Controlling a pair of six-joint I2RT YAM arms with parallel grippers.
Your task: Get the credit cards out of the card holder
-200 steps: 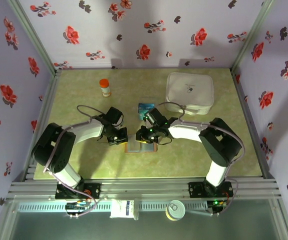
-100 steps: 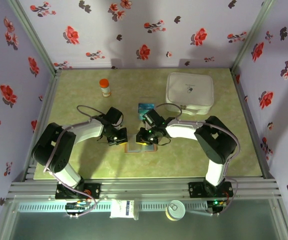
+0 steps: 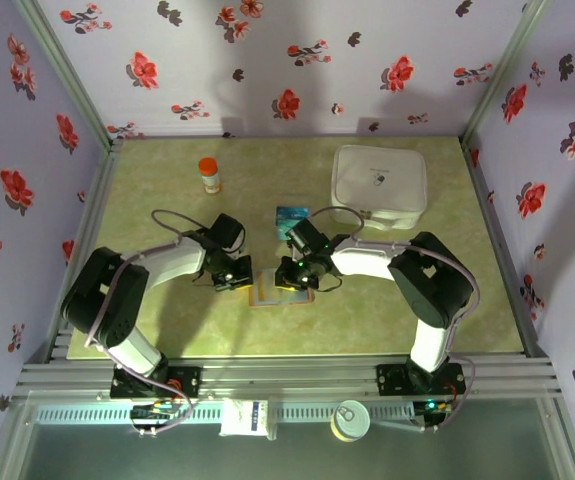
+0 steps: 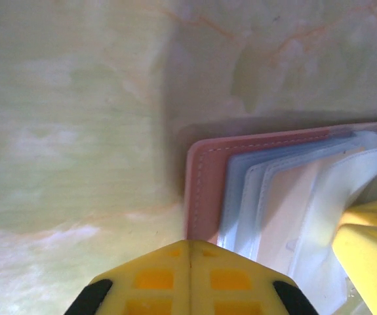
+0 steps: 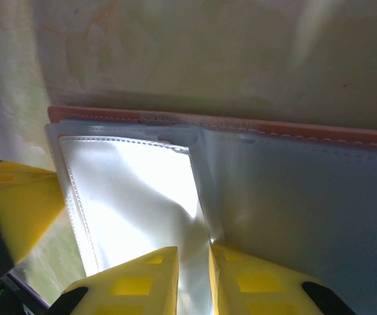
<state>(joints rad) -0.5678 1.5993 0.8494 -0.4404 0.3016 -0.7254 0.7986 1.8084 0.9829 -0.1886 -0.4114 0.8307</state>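
The small bifold card holder (image 3: 267,296), reddish-brown outside and blue-grey within, lies open and flat on the green marbled tabletop (image 3: 167,330), near the front and between the two arms. The left gripper (image 3: 235,272) has its yellow fingers pressed fully together with nothing between them. Its tip sits over the holder's left edge, probably to pin the light wallet so it does not slide or lift while the other arm works. The right gripper (image 5: 193,279) comes in from the right with only a thin slit left between its fingers. The bright clear plastic sleeve (image 5: 136,190) of the holder's insert runs into that slit, so it appears to be pinching that leaf, likely to peel it up and reach a pocket. Glare on the sleeve hides whether a card lies inside. A small stack of teal-blue credit cards (image 3: 289,216) already rests on the table just beyond the holder, to the left of the large white lidded container (image 3: 379,185), out of the way of both arms. Compared with a second ago, the right gripper has lowered slightly toward the holder and its fingers have drawn closer together. The left gripper, the holder and the teal stack sit where they were.
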